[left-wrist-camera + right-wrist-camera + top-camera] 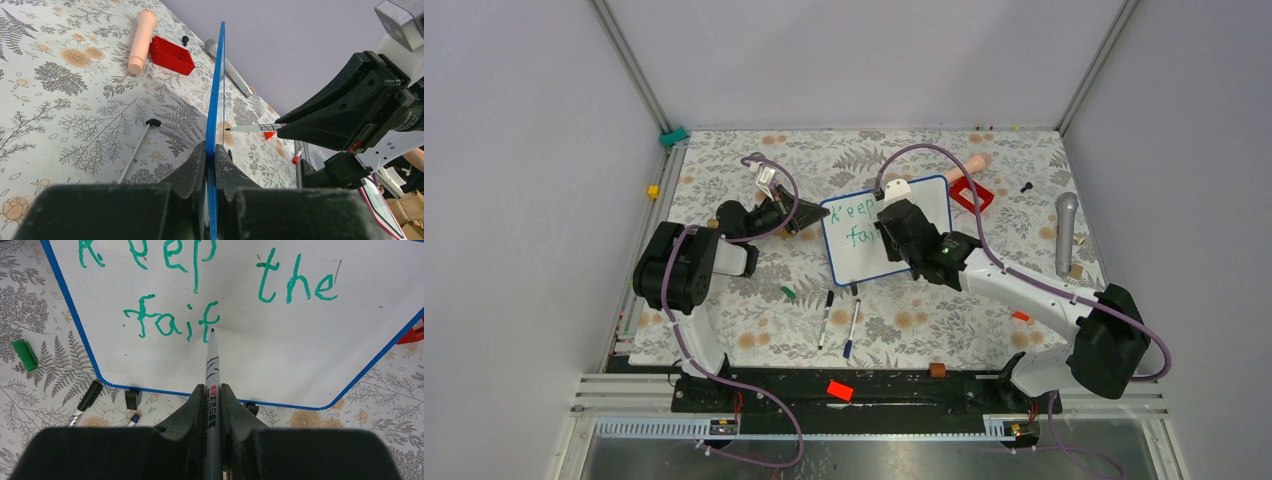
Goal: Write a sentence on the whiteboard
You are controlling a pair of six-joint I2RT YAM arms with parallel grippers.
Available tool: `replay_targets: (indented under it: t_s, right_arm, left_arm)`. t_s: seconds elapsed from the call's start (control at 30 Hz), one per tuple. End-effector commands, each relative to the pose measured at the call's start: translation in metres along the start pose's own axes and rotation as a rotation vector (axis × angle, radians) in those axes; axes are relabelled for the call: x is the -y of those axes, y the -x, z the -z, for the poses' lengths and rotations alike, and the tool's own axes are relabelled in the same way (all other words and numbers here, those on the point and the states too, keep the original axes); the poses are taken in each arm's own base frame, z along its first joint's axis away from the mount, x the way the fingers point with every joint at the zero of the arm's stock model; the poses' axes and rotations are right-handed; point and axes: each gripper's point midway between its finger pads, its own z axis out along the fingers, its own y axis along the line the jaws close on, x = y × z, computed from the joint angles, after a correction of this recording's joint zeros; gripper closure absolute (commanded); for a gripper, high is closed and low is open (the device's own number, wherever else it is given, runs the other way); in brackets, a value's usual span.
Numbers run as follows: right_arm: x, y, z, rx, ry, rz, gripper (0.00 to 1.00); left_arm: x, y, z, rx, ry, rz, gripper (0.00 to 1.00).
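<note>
R jaws closed on a grey marker [212,365], barrel pinched between both fingers [185,415], nib pointing fwd. Nib sits at the foot of the last green stroke on the whiteboard [310,350]; from the L wrist view can't tell if it touches or is just off the surface. The sentence [195,270] is unfinished: top line "Keep the", 2nd line "fai" + one more crossed upright stroke, all in green. L jaws closed on the whiteboard's blue rim at its left edge, board seen edge-on btwn them, about upright. Whiteboard stands mid-counter [904,330] btwn the two arms, its black feet [132,399] on the floral cloth. Just beside the board's near edge: a green cap [24,354], a black-capped pen [86,399] & a blue-tipped pen [134,418]. On the far side of the board: a red tray [172,54] w/ a peach-coloured handle [141,35] just beside it, & a small black knob [185,39]. Grey microphone [1065,232] lies to the right, well apart from the board. Red block [839,389] on the near rail.
</note>
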Motion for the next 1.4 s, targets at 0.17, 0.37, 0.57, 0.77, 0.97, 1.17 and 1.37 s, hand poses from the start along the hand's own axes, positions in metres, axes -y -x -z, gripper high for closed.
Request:
replay_targets:
  t_s: [0.17, 0.37, 0.57, 0.77, 0.97, 1.17, 1.37]
  right_arm:
    - [0.012, 0.034, 0.010, 0.067, -0.041, -0.007, 1.00]
    - [0.013, 0.038, 0.007, 0.065, -0.050, -0.006, 1.00]
    - [0.016, 0.037, 0.000, 0.054, -0.070, 0.001, 1.00]
    - [0.018, 0.034, -0.005, 0.039, -0.075, -0.003, 1.00]
    - [0.016, 0.030, -0.007, 0.029, -0.066, -0.007, 1.00]
    - [0.014, 0.021, -0.007, 0.012, -0.051, -0.016, 1.00]
    - [0.012, 0.007, -0.006, -0.013, -0.030, -0.031, 1.00]
  left_arm:
    - [0.011, 0.002, -0.003, -0.013, -0.061, -0.096, 1.00]
    - [0.011, 0.003, -0.003, -0.013, -0.061, -0.096, 1.00]
    - [0.011, 0.002, -0.003, -0.014, -0.062, -0.095, 1.00]
    - [0.011, 0.002, -0.003, -0.014, -0.062, -0.095, 1.00]
    - [0.010, 0.002, -0.003, -0.013, -0.060, -0.094, 1.00]
    - [0.011, 0.002, -0.003, -0.013, -0.061, -0.095, 1.00]
    - [0.011, 0.003, -0.003, -0.013, -0.063, -0.096, 1.00]
